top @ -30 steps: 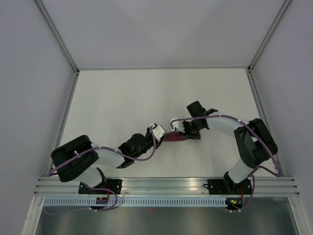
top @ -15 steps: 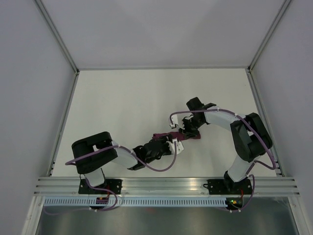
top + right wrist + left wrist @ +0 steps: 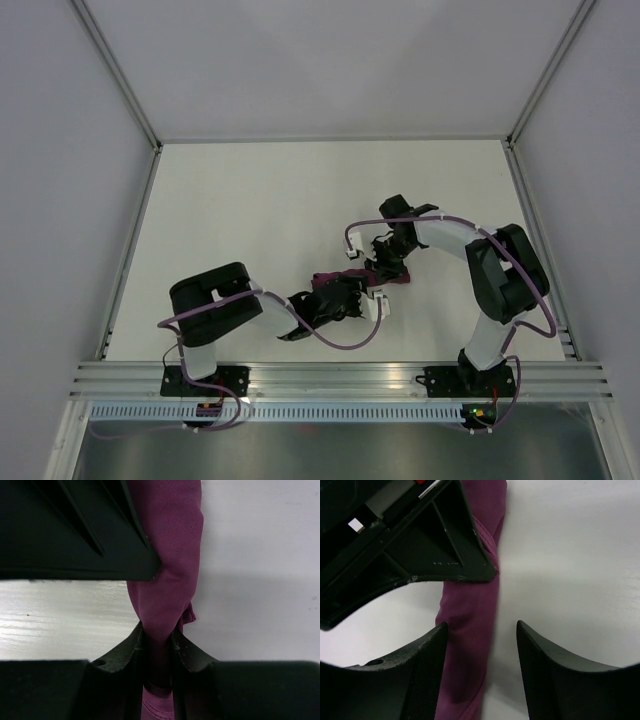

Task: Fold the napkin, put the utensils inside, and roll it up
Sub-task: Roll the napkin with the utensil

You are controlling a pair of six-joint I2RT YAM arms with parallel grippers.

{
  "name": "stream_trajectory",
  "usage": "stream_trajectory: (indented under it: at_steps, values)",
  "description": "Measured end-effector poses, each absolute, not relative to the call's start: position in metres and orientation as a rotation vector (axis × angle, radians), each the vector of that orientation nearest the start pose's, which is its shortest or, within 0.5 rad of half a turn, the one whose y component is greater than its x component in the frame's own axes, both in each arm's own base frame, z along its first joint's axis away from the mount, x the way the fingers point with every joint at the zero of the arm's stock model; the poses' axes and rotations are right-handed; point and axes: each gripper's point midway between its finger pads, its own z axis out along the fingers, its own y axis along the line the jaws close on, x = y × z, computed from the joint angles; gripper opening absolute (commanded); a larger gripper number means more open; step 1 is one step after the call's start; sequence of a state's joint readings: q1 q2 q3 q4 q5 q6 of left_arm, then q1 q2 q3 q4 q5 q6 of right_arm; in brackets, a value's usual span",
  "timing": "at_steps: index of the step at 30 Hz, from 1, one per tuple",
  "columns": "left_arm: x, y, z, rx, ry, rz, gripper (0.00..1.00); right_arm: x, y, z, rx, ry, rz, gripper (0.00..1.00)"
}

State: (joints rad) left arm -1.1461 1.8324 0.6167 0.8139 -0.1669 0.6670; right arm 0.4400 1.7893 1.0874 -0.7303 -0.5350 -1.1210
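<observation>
The right tool (image 3: 157,630) is clamping the right end of the rolled napkin (image 3: 170,555), which is lying mid-bench (image 3: 250,220). The left tool (image 3: 481,625), having swung in from the left, is straddling the roll with jaws apart, probably readying a final tightening.

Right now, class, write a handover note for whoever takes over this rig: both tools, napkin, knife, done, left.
Left tool: open, straddling the napkin, not gripping.
Right tool: shut on the napkin.
Napkin: narrow roll lying on the table.
Knife: not visible, perhaps rolled inside.
Done: folding and rolling look finished.
Left: confirm the roll holds, release, withdraw both arms.
</observation>
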Motion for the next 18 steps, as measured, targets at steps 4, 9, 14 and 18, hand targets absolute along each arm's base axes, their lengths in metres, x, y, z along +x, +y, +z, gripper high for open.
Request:
stream_trajectory:
  at_steps: [4,9,14,18]
  values:
    - [0.241,-0.383,0.035,1.489,1.282,-0.131,0.63,0.264,0.187,0.015,-1.985,1.934,0.664,0.27]
    - [0.250,-0.385,0.035,1.504,1.283,-0.111,0.61,0.264,0.187,0.015,-1.991,1.940,0.686,0.27]
    - [0.255,-0.385,0.034,1.526,1.299,-0.104,0.56,0.264,0.187,0.015,-1.998,1.947,0.716,0.27]
    - [0.257,-0.386,0.032,1.547,1.314,-0.106,0.49,0.264,0.186,0.015,-2.006,1.950,0.732,0.27]
